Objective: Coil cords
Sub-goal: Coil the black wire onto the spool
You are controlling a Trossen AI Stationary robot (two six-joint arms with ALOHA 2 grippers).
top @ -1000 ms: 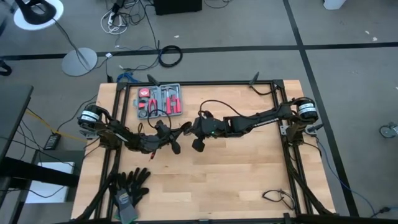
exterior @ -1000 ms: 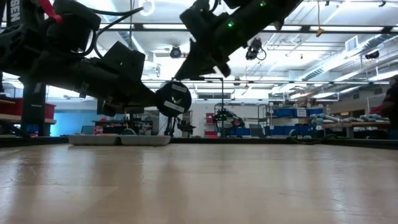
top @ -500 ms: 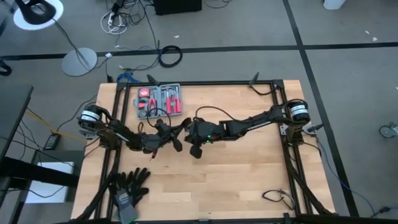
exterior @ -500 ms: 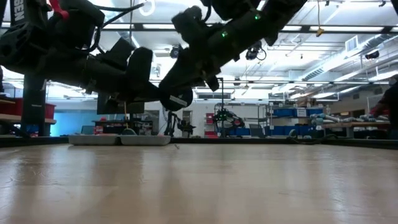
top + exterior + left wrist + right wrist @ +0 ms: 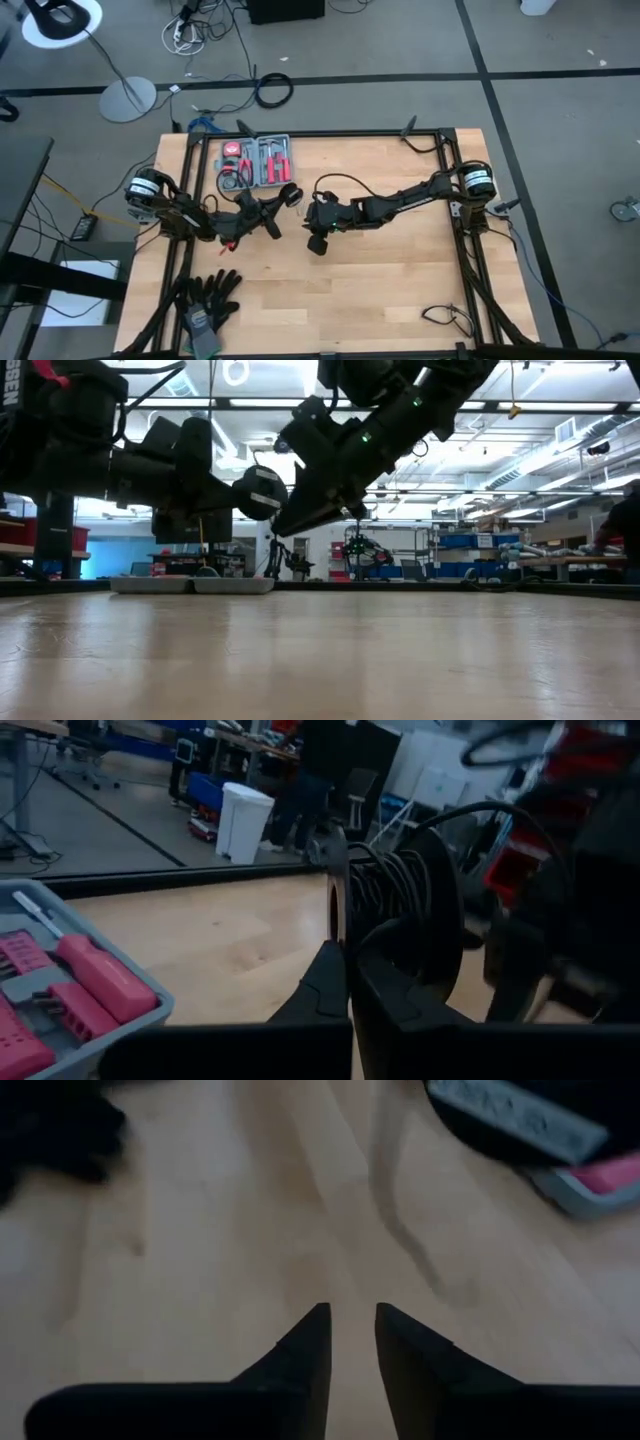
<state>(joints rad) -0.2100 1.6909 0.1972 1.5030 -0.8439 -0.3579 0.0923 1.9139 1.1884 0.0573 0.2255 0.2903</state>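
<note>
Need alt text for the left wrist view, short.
The left gripper, shut, holds a round black spool wound with thin black cord above the wooden table. A grey tray of pink-handled tools sits nearby.

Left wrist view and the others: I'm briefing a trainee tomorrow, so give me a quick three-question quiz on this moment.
1. True or false: the right gripper is holding something.
2. What is the left gripper clamped on? A: a glove. B: the reel of thin black cord. C: a screwdriver.
3. Fill in: the black gloves lie on the ___ arm's side of the table.

Key: 1 false, its fingers stand apart over bare wood. 2 B. 3 left.
</note>
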